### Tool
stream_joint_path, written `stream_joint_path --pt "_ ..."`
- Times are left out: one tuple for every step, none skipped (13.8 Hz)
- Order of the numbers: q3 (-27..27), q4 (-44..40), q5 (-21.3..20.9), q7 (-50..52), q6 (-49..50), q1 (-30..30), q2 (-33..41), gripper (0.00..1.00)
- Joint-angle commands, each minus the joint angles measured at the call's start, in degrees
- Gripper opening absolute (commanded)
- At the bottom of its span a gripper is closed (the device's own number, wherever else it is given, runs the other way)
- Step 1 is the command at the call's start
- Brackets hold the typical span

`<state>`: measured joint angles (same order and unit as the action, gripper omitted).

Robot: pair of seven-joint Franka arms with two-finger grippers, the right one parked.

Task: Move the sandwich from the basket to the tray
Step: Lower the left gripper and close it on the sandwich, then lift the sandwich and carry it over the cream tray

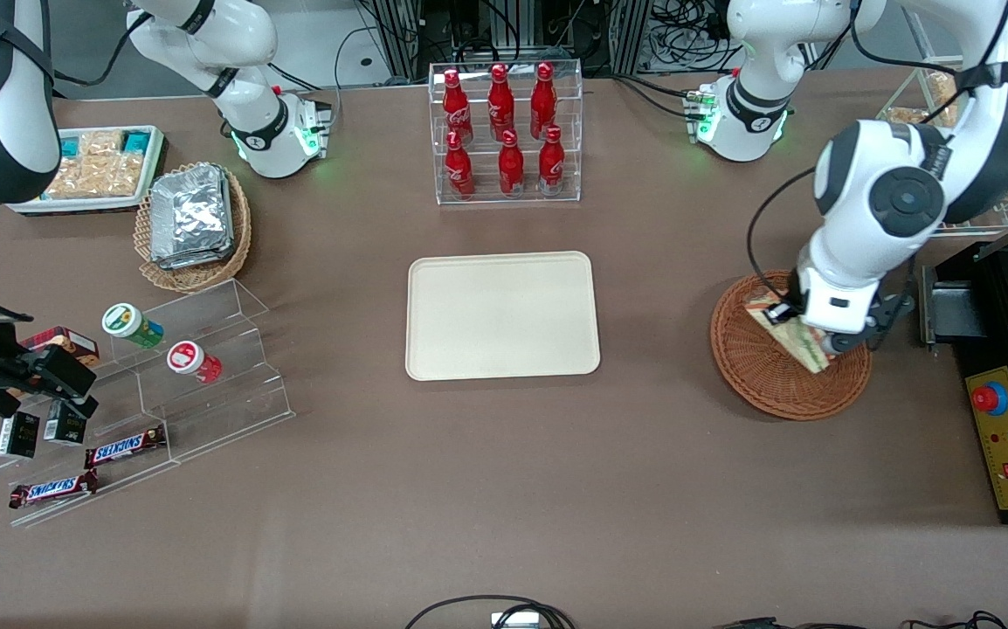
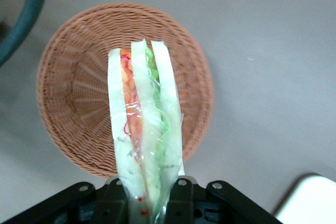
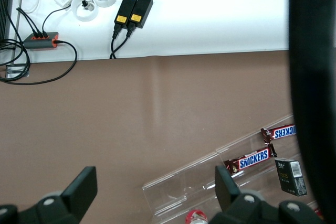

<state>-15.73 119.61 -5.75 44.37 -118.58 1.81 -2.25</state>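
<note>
The gripper [image 1: 818, 336] hangs over the basket [image 1: 762, 371], and its fingers are clamped on the sandwich [image 1: 788, 330], pinching it at one end. From the wrist camera the sandwich [image 2: 144, 129] stands out straight from the gripper [image 2: 149, 200], its three pale bread slices edge-on with orange and green filling between them, all under clear wrap. It looks lifted off the wicker there, with the basket [image 2: 68, 93] lying round and bare below it; whether its tip touches the weave, I cannot tell. In the front view the sandwich sits tilted above the middle of the basket.

The tray [image 1: 502, 316] lies flat at the middle of the counter, well apart from the basket, toward the parked arm's end from it. A corner of the tray [image 2: 310, 200] peeks into the wrist view. A clear rack of red bottles [image 1: 504, 131] stands at the counter's edge farther from the front camera than the tray. Toward the parked arm's end sit a tan basket of foil packs [image 1: 192, 218] and a clear stepped stand [image 1: 198, 376] with Snickers bars [image 1: 124, 447].
</note>
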Motion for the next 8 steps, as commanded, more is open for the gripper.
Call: stream_joint_path --pt "-5.4 -4.0 -0.8 2.4 1.1 -0.1 -3.3 0.00" --pt "-7.8 -4.9 -1.0 2.4 0.9 -0.1 -4.2 0.00" --pt "-10.1 -5.4 -1.2 2.4 0.6 -0.1 -4.6 0.00" --pt "-12.5 -5.5 -1.8 2.4 0.5 -0.1 -4.7 0.00" --pt "-14.6 -5.5 -3.8 2.5 0.0 -0.1 -4.9 0.00" --pt "-16.5 -5.4 -5.3 2.4 -0.9 -0.1 -5.6 0.00" --pt "-18.4 -5.4 -6.4 2.3 -2.2 -0.7 -6.7 0.00" --pt "-18.7 -5.4 -7.7 2.4 -2.9 -2.5 -8.2 0.00"
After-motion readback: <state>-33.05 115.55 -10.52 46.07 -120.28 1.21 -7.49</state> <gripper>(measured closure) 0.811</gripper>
